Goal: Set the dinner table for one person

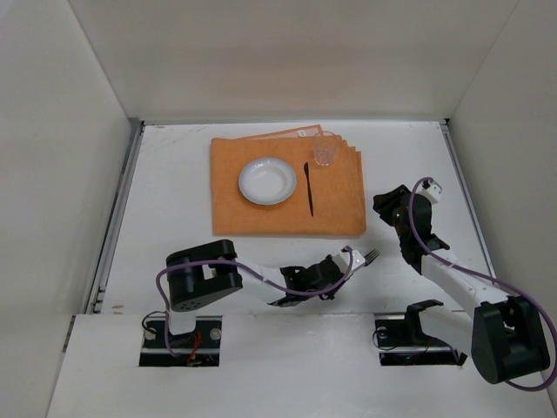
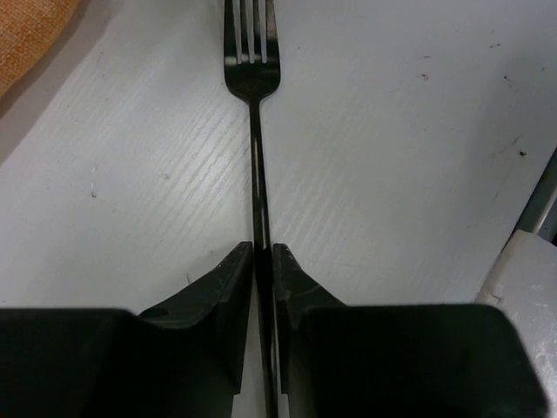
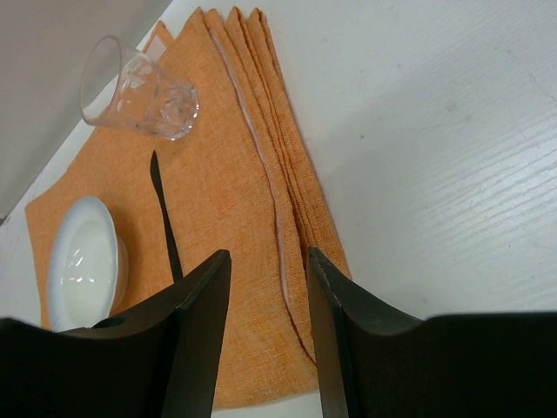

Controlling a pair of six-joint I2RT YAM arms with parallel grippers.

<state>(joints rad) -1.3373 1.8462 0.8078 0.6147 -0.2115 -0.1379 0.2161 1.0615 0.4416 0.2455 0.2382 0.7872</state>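
My left gripper point(image 1: 346, 259) is shut on a dark fork point(image 2: 253, 78) by its handle, just above the white dinner table point(image 1: 174, 200); the tines point(image 1: 372, 255) point right, near the orange placemat's near right corner. On the placemat point(image 1: 339, 196) lie a white bowl point(image 1: 267, 181), a black knife point(image 1: 309, 187) right of it, and a clear glass point(image 1: 325, 149) at the far right. My right gripper point(image 1: 387, 209) is open and empty, just right of the placemat. Its wrist view shows the glass point(image 3: 139, 90), knife point(image 3: 163, 209), bowl point(image 3: 83, 261) and placemat point(image 3: 235, 218).
White walls point(image 1: 261, 52) enclose the table on three sides. A metal rail point(image 1: 117, 218) runs along the left edge. The placemat's right edge is several stacked cloth layers point(image 3: 287, 165). The arm bases point(image 1: 196, 279) stand at the near edge.
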